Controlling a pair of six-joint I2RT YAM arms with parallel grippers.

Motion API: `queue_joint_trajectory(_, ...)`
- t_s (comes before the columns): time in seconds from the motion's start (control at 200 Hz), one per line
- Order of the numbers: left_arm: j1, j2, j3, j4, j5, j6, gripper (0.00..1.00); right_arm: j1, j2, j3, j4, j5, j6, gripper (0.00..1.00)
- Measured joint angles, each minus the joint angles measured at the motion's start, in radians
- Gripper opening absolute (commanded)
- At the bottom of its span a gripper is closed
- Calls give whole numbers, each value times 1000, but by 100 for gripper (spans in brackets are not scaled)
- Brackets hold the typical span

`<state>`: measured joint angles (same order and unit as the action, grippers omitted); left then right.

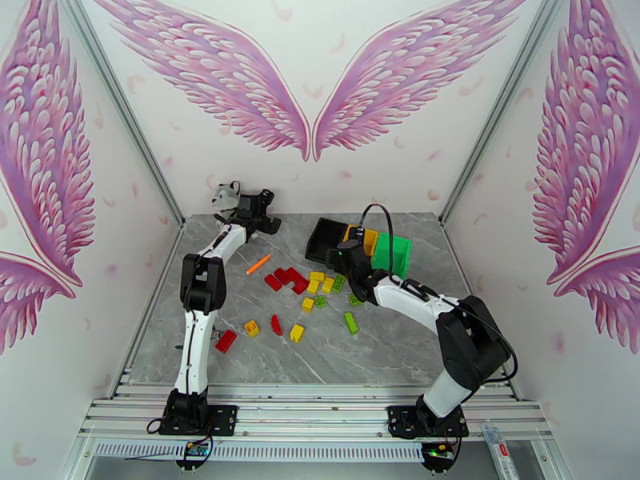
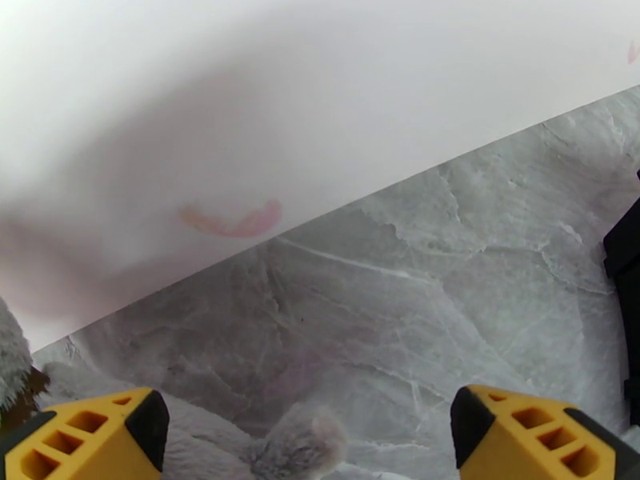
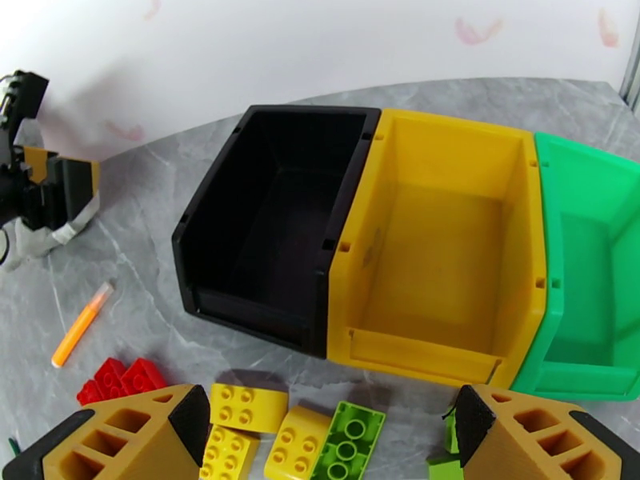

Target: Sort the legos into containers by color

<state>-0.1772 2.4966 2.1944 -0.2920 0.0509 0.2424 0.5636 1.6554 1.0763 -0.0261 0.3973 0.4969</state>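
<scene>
So the right gripper (image 3: pixel 330 430) hung with its jaws wide apart and nothing between them, right over some yellow legos (image 3: pixel 248 406) and a green lego (image 3: pixel 348 442) lying on the worktop (image 3: pixel 144 234). Just ahead of it sat the black bin (image 3: pixel 272 234), yellow bin (image 3: pixel 440 234) and green bin (image 3: pixel 592 258), pressed side by side. Red legos (image 3: pixel 120 378) lay off to its left, with the marker (image 3: pixel 80 326) past those. The left gripper (image 2: pixel 308 426) was up by the back wall (image 2: pixel 320 90), jaws spread too, with the cat (image 2: pixel 296 446) under it.
</scene>
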Motion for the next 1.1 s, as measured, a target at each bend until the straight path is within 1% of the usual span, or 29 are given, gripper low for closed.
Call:
queue_joint_trajectory(0.155,-1,0,16,-5,5,-17,99,54,-24,-19,-12,-1,-2,89)
queue_joint_trajectory(0.225,-2,-21,-14,4,4,-38,99,73,-28,-33,-15,-5,-2,89)
queue_joint_trajectory(0.345,-9,-140,-183,54,-24,-97,99,103,-30,-84,-28,-15,-5,88)
queue_joint_trajectory(0.45,-39,-311,-389,142,-99,-155,99,119,-30,-130,-50,-26,-3,86)
queue_joint_trajectory(0.555,-112,-480,-542,210,-188,-207,99,127,-47,-210,-53,-32,8,84)
queue_joint_trajectory(0.655,-224,-619,-640,265,-250,-263,99,127,-117,-332,-63,-31,30,82)
queue_joint_trajectory(0.72,-296,-699,-701,282,-270,-311,99,127,-175,-402,-69,-28,42,81)
queue_joint_trajectory(0.78,-347,-769,-764,299,-265,-369,99,127,-234,-456,-75,-25,55,80)
queue_joint_trajectory(0.865,-375,-859,-864,318,-257,-449,99,127,-309,-517,-79,-23,68,77)
queue_joint_trajectory(0.94,-392,-929,-961,325,-272,-502,99,127,-366,-572,-74,-24,78,76)
queue_joint_trajectory(1.025,-423,-992,-1065,332,-307,-545,99,127,-397,-614,-69,-38,79,74)
queue_joint_trajectory(1.1,-472,-1054,-1163,334,-332,-576,99,127,-402,-628,-63,-61,77,72)
